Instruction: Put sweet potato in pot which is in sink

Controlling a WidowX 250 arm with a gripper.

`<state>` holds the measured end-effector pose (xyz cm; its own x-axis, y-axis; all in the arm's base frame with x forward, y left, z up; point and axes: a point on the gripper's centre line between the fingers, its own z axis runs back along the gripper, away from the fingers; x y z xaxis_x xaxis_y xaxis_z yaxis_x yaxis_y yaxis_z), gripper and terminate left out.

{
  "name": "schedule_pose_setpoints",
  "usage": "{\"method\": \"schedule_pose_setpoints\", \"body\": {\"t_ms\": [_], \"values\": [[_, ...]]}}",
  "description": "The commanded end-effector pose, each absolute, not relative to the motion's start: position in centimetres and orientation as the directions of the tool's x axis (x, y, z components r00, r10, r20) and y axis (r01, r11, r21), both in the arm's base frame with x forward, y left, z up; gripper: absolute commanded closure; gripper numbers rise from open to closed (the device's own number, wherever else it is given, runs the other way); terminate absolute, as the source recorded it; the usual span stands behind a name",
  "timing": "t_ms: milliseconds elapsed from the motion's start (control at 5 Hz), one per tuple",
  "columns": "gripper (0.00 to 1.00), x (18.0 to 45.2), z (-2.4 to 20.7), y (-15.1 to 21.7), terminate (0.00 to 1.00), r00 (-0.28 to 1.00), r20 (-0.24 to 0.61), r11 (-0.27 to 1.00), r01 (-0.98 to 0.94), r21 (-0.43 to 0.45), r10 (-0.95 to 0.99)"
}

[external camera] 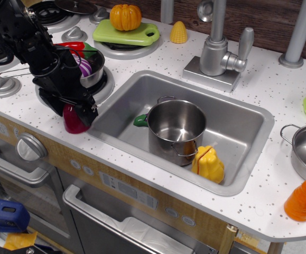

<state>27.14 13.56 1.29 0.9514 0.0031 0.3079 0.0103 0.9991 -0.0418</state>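
The gripper [74, 108] straddles the sweet potato [73, 121] on the counter directly below it, jaws apparently spread but partly hidden; light, rigid and glossy-slick, it wants pinching low across its broad sides.

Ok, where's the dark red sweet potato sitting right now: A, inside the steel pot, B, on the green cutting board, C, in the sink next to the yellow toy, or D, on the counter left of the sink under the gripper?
D: the sweet potato rests on the white counter left of the sink, with the gripper down over it; the pot looks empty.
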Motion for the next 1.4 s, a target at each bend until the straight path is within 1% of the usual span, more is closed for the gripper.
{"method": "schedule_pose_setpoints", "body": {"t_ms": [0, 200, 400, 600, 800, 1000, 1200], "values": [[1.00, 27.4, 1.7, 14.1, 0.00, 0.940, 0.340, 1.000, -0.009, -0.015, 0.014], [1.00, 27.4, 1.8, 14.1, 0.00, 0.940, 0.340, 1.000, -0.002, -0.004, 0.003], [1.00, 27.6, 2.5, 14.2, 0.00, 0.940, 0.341, 0.999, 0.019, 0.040, -0.032], [1.00, 27.9, 4.7, 13.2, 0.00, 0.943, 0.329, 0.995, 0.016, 0.100, -0.048], [1.00, 28.7, 5.5, 11.3, 0.00, 0.926, 0.372, 0.987, 0.005, 0.159, -0.065], [1.00, 30.4, 7.5, 9.8, 0.00, 0.914, 0.402, 0.991, 0.008, 0.131, -0.060], [1.00, 32.7, 8.7, 7.7, 0.00, 0.907, 0.419, 0.993, -0.009, 0.117, -0.041]]}}
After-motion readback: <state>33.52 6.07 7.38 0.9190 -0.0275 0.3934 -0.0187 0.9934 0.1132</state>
